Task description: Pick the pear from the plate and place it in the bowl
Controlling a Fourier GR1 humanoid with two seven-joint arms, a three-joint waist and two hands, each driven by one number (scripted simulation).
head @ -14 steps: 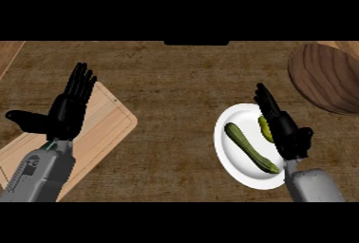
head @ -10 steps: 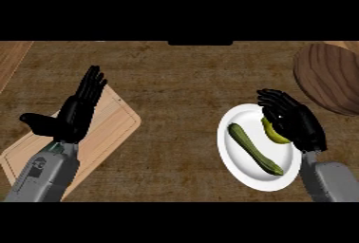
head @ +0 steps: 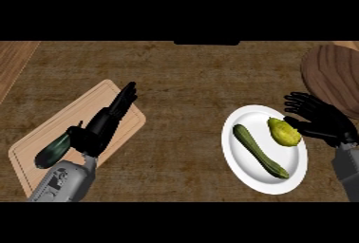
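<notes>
Yellow-green pear (head: 284, 132): lumpy, on white plate (head: 242, 163) beside a long courgette (head: 260, 151).
Right robot hand (head: 321, 122): fingers spread apart, just beside pear.
Left robot hand (head: 105, 121): fingers straight, over board (head: 42, 147).

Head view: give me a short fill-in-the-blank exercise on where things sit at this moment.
1. The pear lies on the white ____.
2. The long green vegetable on the plate lies to the ____ of the pear.
3. The left hand is over the cutting ____.
4. The brown bowl holds ____.

Missing words: plate; left; board; nothing
</notes>
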